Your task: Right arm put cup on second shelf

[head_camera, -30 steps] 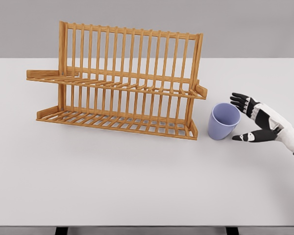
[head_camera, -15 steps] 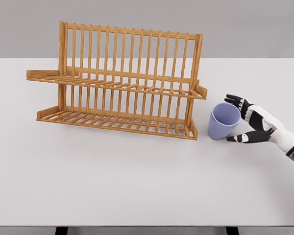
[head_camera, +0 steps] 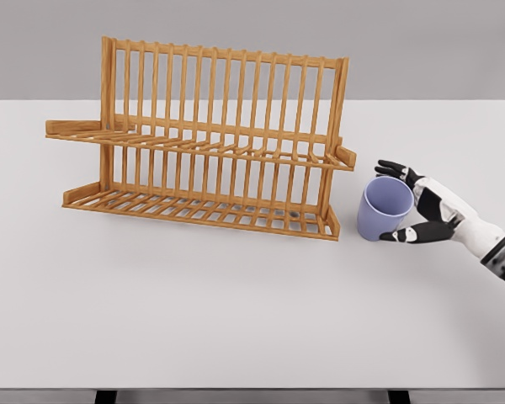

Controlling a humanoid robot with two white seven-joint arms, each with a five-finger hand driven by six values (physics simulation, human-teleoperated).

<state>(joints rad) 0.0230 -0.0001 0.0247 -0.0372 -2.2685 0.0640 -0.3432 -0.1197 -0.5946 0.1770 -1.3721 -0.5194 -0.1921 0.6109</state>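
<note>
A lilac cup (head_camera: 381, 208) stands upright on the white table, just right of the wooden dish rack (head_camera: 210, 139). The rack has a lower shelf (head_camera: 194, 209) and an upper shelf (head_camera: 194, 143), both bare. My right hand (head_camera: 391, 202) reaches in from the right edge, open, with its fingers spread around the cup's right side. The fingers (head_camera: 390, 169) curve past the rim at the back and the thumb sits near the cup's front base. Touching or a small gap: I cannot tell. The left arm is out of view.
The white table (head_camera: 236, 311) stretches wide in front of the rack and cup. A plain grey wall stands behind. The rack's right end post (head_camera: 332, 160) is close to the cup's left side.
My right hand has slid left, from a short way off to closing in around the cup's right side. The cup and rack have not moved.
</note>
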